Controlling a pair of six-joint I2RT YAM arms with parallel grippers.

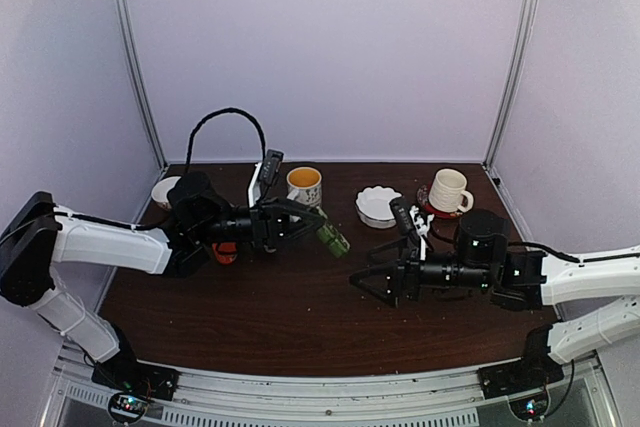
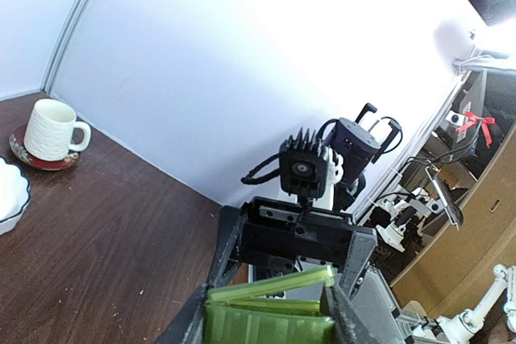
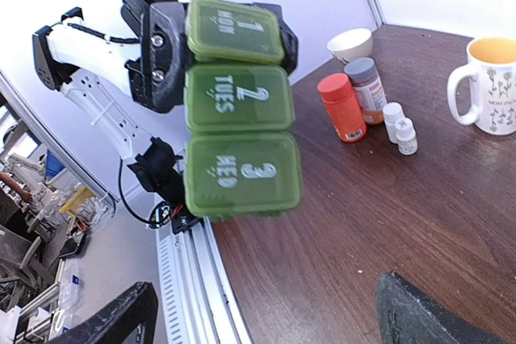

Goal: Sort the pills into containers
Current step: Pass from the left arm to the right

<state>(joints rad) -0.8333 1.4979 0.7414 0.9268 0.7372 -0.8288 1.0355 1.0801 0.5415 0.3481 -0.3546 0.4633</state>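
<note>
1. A dark wooden table [image 1: 300, 317] is enclosed by pale lilac walls [image 1: 330, 47].
2. One green pill box [image 3: 240, 102], two mugs [image 1: 305, 185], four bottles [image 3: 343, 108], one bowl [image 3: 351, 44] and one white dish [image 1: 377, 205] are counted.
3. The pill box is clamped at one end by the left gripper [image 1: 318, 224], which is reached rightward, and is held over the table's middle with its lids shut.
4. The right gripper [image 1: 368, 285] is spread wide near it, with nothing held.

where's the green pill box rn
The flat green plastic pill box sits in the left end effector, mid-table in the top view, beside the yellow-lined white mug.
</note>
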